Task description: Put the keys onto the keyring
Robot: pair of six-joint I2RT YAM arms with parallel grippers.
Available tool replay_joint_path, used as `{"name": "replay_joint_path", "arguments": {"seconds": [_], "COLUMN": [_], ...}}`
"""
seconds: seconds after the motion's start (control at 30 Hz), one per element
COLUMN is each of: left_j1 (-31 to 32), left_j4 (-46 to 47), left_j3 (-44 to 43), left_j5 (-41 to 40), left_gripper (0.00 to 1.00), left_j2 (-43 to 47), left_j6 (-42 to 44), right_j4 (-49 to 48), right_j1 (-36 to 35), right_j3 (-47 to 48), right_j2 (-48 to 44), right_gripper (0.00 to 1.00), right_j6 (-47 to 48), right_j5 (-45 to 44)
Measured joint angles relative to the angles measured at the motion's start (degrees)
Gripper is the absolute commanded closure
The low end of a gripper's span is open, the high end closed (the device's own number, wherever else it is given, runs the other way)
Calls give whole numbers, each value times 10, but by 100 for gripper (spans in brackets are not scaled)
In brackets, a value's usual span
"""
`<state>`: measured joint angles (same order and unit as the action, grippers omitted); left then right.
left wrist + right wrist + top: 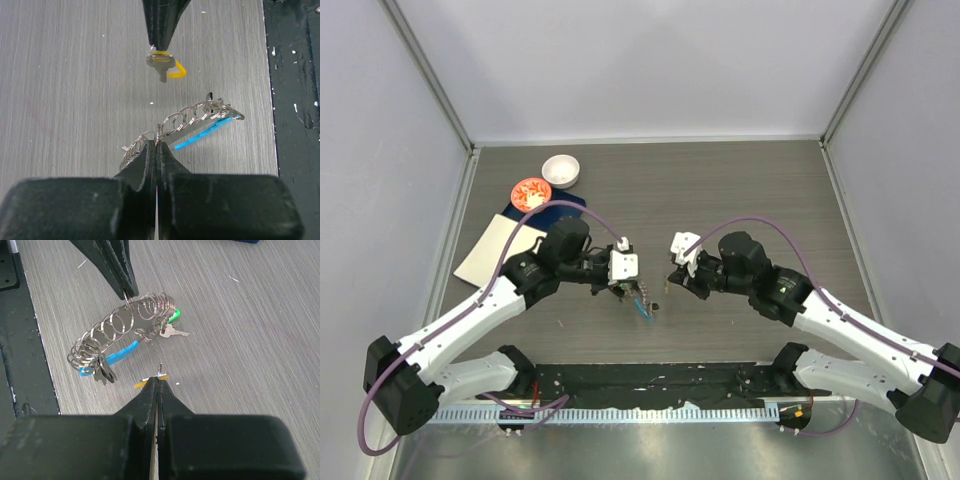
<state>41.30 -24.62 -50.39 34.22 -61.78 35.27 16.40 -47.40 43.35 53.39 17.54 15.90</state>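
The left gripper [157, 146] is clenched on the coiled wire keyring [192, 116]. Facing it, the right gripper [158, 381] pinches a yellow-tagged key [160, 62], just apart.

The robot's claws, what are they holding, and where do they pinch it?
The left gripper pinches the keyring by one of its wire loops. The right gripper pinches a yellow-tagged key by its head.
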Motion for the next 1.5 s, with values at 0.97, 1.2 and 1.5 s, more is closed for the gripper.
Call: {"name": "replay_joint_path", "arguments": {"seconds": [0.97, 1.2, 1.5], "left_j1": [30, 35, 37], "left_j4": [80, 82, 83], "left_j3": [68, 68, 68], "left_j5": [21, 16, 13], "left_gripper": [100, 100, 100], "left_j2": [46, 46, 46], "left_j6": [-7, -10, -18], "right_j4": [-24, -24, -26], "right_j1": [-58, -68, -70], "right_j3": [0, 0, 0], "right_j2": [33, 46, 47], "right_gripper": [99, 99, 99], "right_j6": [16, 19, 22], "right_j5": [27, 23, 14]}}
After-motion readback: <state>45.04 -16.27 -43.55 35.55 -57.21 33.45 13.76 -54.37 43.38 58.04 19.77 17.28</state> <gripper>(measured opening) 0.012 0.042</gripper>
